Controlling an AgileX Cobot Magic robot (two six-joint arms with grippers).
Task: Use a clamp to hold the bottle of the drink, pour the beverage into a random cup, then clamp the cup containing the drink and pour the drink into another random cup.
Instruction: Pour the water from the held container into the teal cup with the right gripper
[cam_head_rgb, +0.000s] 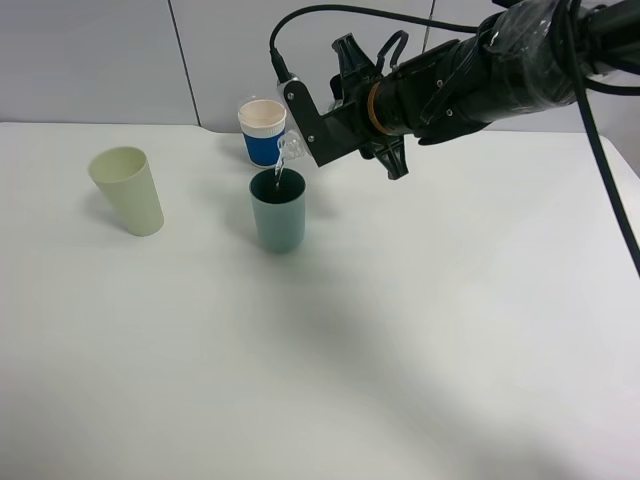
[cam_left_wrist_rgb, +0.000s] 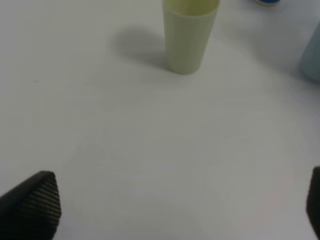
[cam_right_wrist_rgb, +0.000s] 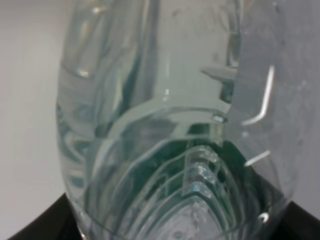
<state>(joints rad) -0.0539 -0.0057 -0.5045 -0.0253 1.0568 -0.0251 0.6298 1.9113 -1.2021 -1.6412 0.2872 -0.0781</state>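
Observation:
My right gripper (cam_head_rgb: 305, 125) reaches in from the upper right and is shut on the clear bottle (cam_head_rgb: 288, 150), which is tipped with its mouth over the teal tumbler (cam_head_rgb: 278, 212). A thin stream of water (cam_head_rgb: 279, 172) falls from the mouth into the tumbler. In the right wrist view the bottle (cam_right_wrist_rgb: 160, 120) fills the picture, with green showing through it. The pale green tapered cup (cam_head_rgb: 128, 190) stands upright at the left. My left gripper (cam_left_wrist_rgb: 172, 210) is open over bare table, with the pale green cup (cam_left_wrist_rgb: 189, 35) ahead of it and the tumbler's edge (cam_left_wrist_rgb: 312, 55) off to one side.
A blue-and-cream cup (cam_head_rgb: 263, 130) stands just behind the tumbler, close to the right gripper's fingers. The white table (cam_head_rgb: 400, 350) runs wide toward the front. A grey wall closes the back. The left arm does not show in the high view.

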